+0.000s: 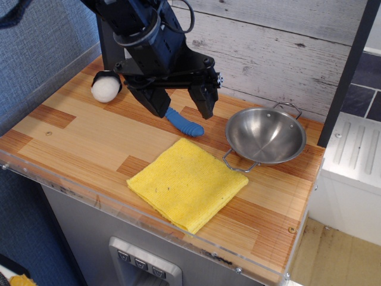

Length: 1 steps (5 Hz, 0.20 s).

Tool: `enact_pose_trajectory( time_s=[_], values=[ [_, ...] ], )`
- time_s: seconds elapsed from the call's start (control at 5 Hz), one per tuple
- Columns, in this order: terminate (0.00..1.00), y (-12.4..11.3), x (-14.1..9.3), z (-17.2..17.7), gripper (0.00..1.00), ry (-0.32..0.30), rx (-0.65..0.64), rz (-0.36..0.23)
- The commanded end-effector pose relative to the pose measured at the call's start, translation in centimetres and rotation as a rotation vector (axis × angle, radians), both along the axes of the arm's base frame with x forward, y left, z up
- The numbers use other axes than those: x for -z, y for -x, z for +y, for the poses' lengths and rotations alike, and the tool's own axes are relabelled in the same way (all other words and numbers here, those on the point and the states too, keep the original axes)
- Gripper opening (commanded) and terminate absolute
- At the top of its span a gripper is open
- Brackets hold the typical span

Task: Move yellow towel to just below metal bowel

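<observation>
The yellow towel [187, 184] lies flat and folded on the wooden counter near the front edge, its right corner close to the near handle of the metal bowl [265, 136]. The bowl stands upright and holds nothing, to the right and a little behind the towel. My gripper [182, 109] hangs open and empty above the counter, behind and above the towel, with its two black fingers spread wide apart. It touches nothing.
A blue ribbed object [184, 123] lies on the counter just behind the towel, under the gripper. A white ball [105, 89] sits at the back left by the black corner post. The counter [71, 131] has a clear raised rim along its front edge.
</observation>
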<state>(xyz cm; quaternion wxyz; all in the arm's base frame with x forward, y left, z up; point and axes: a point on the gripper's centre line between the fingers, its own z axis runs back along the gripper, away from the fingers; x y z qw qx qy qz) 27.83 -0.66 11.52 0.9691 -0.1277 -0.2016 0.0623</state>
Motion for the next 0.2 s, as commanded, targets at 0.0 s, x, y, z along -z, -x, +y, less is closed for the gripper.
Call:
enact_pose_trajectory(
  time_s=[0.0],
  values=[
    [1.00,0.24,-1.30,0.55,1.00,-0.005,-0.004,-0.042]
  ],
)
